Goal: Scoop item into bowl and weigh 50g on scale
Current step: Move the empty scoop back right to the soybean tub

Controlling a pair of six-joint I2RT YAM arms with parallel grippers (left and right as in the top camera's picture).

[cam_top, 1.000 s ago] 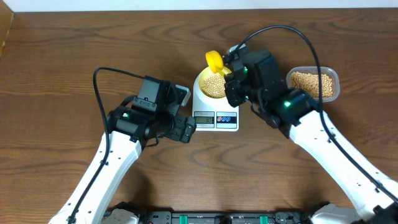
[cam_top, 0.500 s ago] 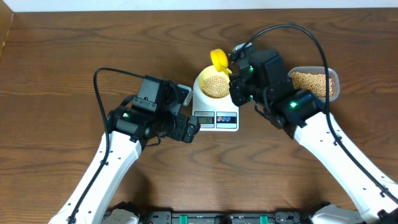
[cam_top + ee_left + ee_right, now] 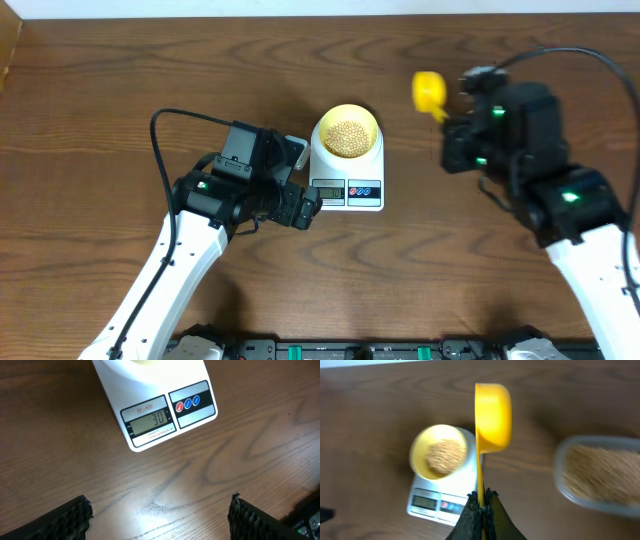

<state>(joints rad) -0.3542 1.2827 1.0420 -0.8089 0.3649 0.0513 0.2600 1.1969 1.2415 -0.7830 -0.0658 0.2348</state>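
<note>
Many beans point(image 3: 346, 137) heaped in bowl point(image 3: 371, 122), overhead centre, atop scale point(image 3: 346, 190) for weighing, 30 on display, likely short | scoop point(image 3: 428, 90) upper right, near tub point(image 3: 600, 472), probably for refill | right gripper point(image 3: 481, 497) pinched tight on scoop handle | left gripper point(image 3: 160, 515) spread wide, empty, left of scale

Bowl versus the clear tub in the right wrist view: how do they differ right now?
The bowl is round and opaque pale yellow; the tub is clear and rounded-rectangular. The bowl sits on the scale; the tub sits on the table. The bowl's beans form a small patch at its middle; the tub's spread across most of it. Both hold tan beans.
</note>
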